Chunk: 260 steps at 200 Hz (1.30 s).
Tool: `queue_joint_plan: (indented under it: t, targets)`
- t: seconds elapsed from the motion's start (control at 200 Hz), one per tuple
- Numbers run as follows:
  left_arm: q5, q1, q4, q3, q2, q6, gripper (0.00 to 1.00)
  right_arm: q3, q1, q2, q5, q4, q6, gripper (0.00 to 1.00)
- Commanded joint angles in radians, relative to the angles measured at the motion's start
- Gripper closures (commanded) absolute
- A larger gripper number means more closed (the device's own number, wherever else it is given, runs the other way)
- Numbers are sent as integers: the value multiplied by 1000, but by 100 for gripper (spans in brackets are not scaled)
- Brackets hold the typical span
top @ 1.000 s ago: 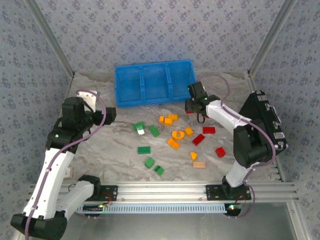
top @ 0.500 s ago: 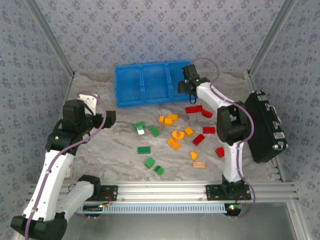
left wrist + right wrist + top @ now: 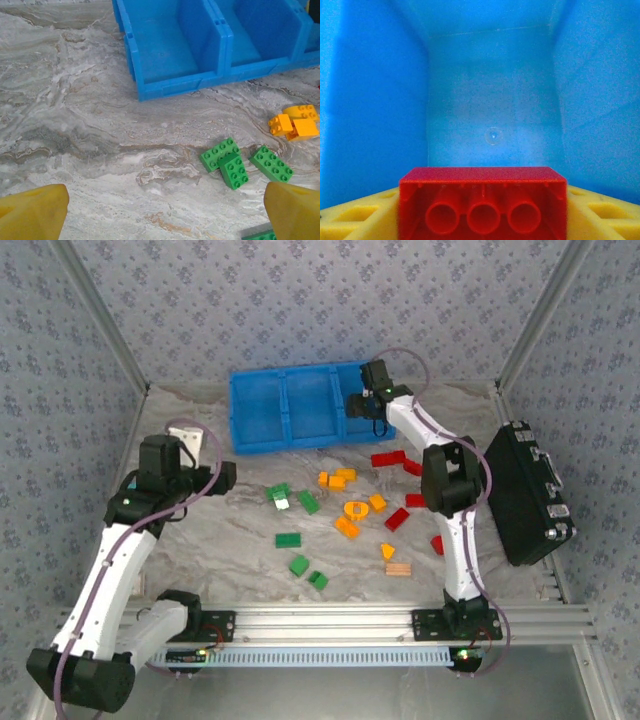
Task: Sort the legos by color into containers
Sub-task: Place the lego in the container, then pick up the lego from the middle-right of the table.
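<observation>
Nearest, loose legos [image 3: 308, 502] on the marbled table [image 3: 220, 540]: green bricks [image 3: 298, 565] to the left, orange bricks [image 3: 347, 527] and an orange ring [image 3: 355, 508] mid-table, red bricks [image 3: 397, 519] to the right. Beside the green ones, the left gripper [image 3: 160, 215], jaws spread wide, nothing between them. Farthest, a blue bin [image 3: 290, 443] of three compartments; the right gripper [image 3: 480, 217] hangs over the right-hand one, a red brick [image 3: 482, 192] clamped between its yellow fingers [image 3: 355, 217], above the compartment's blue floor.
</observation>
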Motion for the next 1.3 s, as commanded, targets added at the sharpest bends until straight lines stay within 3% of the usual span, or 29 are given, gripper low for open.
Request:
queue_joint_plan:
  t: [0.0,0.28,0.53,0.63,0.795,0.955,1.085,1.295]
  targets:
    - [6,-6,47,-20,16,-6,0,22,-7,18,-29,-11,-13,26]
    - [20,-6,73,-55,31,-20,0,12,2,-6,-25,-14,-31,24]
    - [16,-6,89,-115,-16,5,0,-129,10,-158,-52,31,-133,20]
    - [11,-6,94,-145,-25,24,0,-226,15,-263,-128,36,-272,18]
    - [29,-6,121,-170,-16,35,0,-324,17,-390,-278,-98,-638,18]
    - [60,-6,164,-232,-16,26,0,-513,-39,-528,-453,1,-814,17]
    - [84,-8,160,-243,-21,9,0,-627,-29,-585,-413,71,-1012,14]
    - [31,-98,173,-266,-34,71,0,-561,-76,-541,-361,-98,-1275,13]
